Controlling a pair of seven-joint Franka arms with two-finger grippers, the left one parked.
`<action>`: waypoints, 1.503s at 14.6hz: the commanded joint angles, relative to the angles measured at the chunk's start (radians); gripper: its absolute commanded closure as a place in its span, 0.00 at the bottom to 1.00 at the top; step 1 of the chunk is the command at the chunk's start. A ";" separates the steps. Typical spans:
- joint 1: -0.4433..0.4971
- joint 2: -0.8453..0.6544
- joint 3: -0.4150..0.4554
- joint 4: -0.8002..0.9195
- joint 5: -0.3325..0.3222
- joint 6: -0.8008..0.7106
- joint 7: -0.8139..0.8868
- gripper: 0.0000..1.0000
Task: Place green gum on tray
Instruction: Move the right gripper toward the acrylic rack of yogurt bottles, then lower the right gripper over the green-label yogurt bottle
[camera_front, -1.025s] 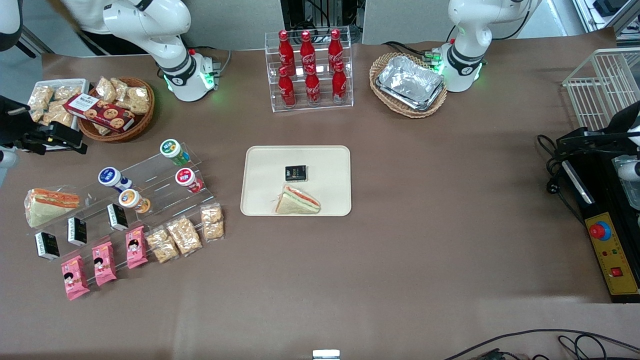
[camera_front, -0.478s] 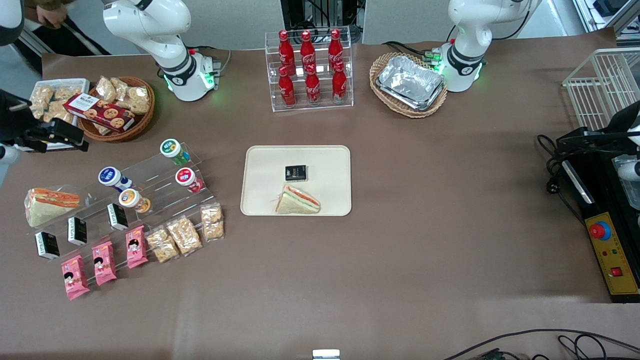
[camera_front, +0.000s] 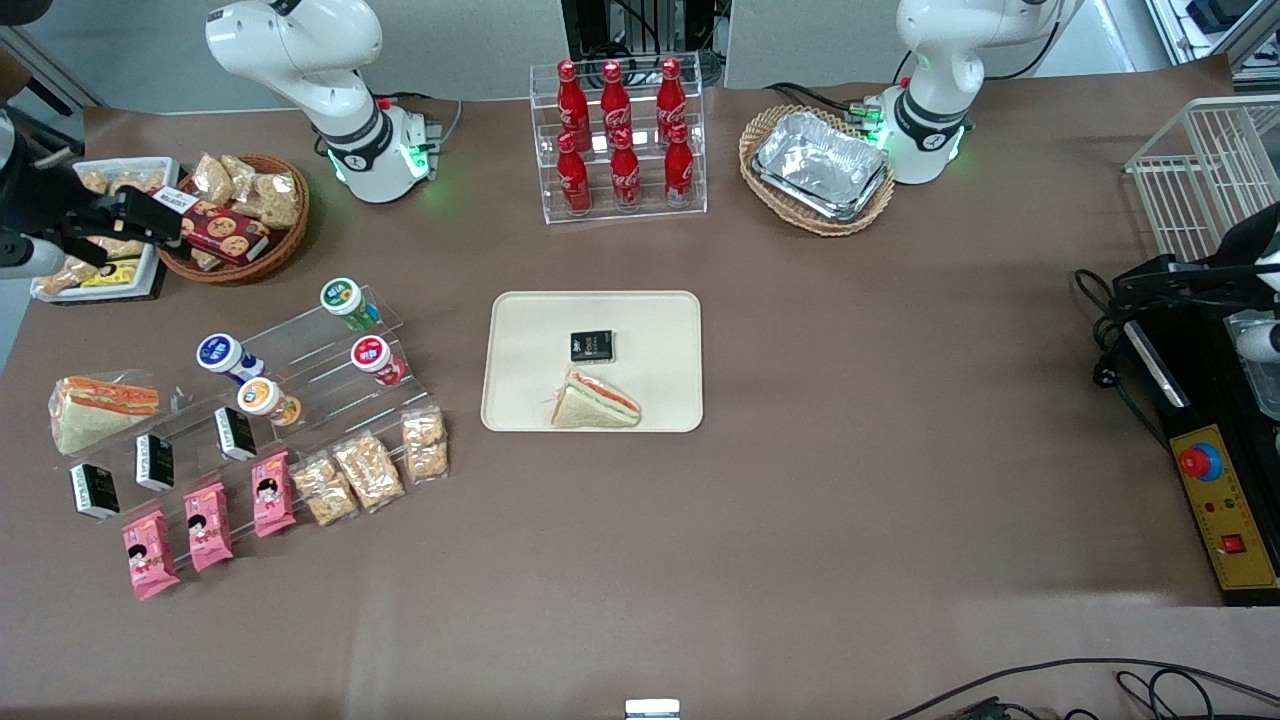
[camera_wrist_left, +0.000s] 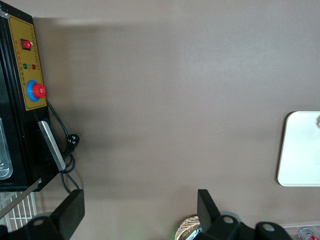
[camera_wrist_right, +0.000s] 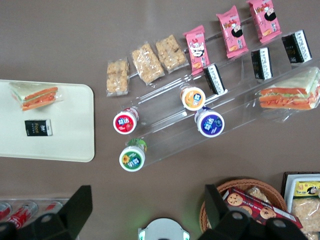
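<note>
Brown tabletop (camera_front: 850, 500): we see the gripper (camera_front: 130, 225) spread wide, holding nothing, above the snack basket (camera_front: 285, 235). Green gum (camera_front: 347, 303) rests on the clear stand (camera_front: 300, 375) nearer the camera; tray (camera_front: 660, 320) well apart.

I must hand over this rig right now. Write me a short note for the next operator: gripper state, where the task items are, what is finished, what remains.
Gripper: jaws open, holding nothing, high over the wicker snack basket at the working arm's end of the table.
Green gum: on the clear stepped rack, top step, above the red-labelled bottle. Untouched.
Tray: mid-table, carrying a sandwich and a small black packet; bare area remains.
Done: nothing yet for the gum.
Left: descend to the gum, grasp it, carry it to the tray, release.
</note>
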 joint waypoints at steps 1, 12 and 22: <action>0.003 -0.124 -0.003 -0.144 0.011 0.009 0.033 0.00; 0.016 -0.366 0.084 -0.631 0.011 0.337 0.106 0.00; 0.039 -0.373 0.138 -0.913 0.010 0.723 0.208 0.00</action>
